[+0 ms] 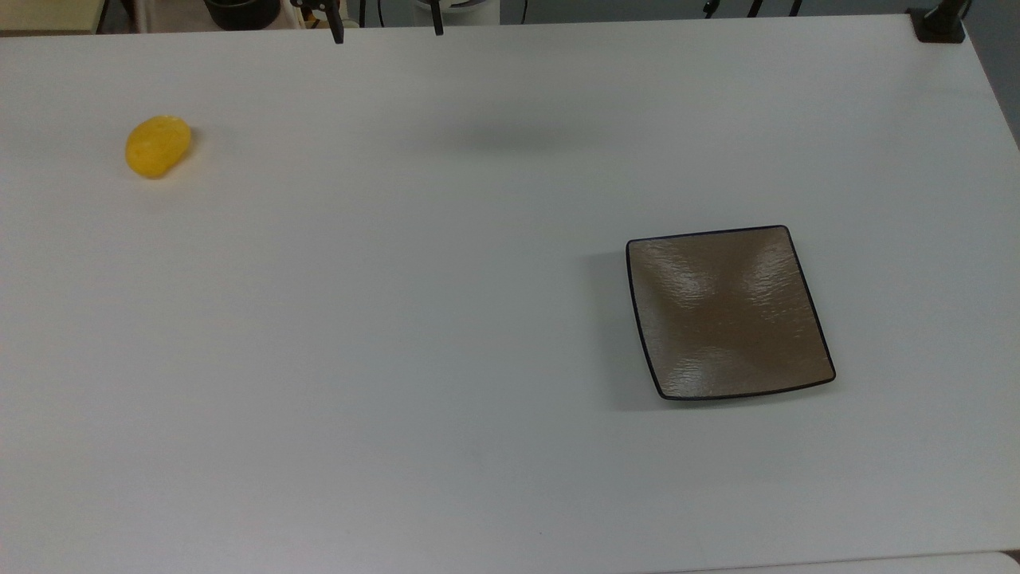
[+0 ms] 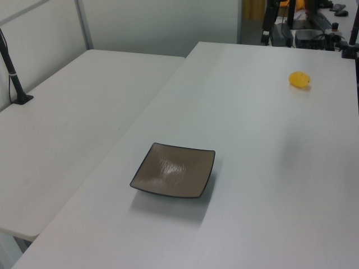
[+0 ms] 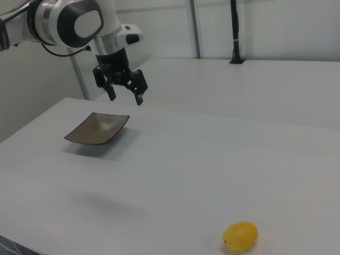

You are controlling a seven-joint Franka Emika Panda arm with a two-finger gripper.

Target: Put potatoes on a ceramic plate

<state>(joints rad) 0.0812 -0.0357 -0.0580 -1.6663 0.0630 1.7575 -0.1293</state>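
Gripper: fingers spread wide apart, nothing between them; it hangs high above the table, which leaves clearance to travel.
Gripper, top view: the two dark fingertips show at the upper edge.
Potato: lies on its side on the bare table near the top view's upper left, untouched.
Plate: sits flat and bare at the top view's right, well apart from the potato.
Task status: judged not begun; the arm must first cross to the potato.
Writing: no brand, label or legible text visible.
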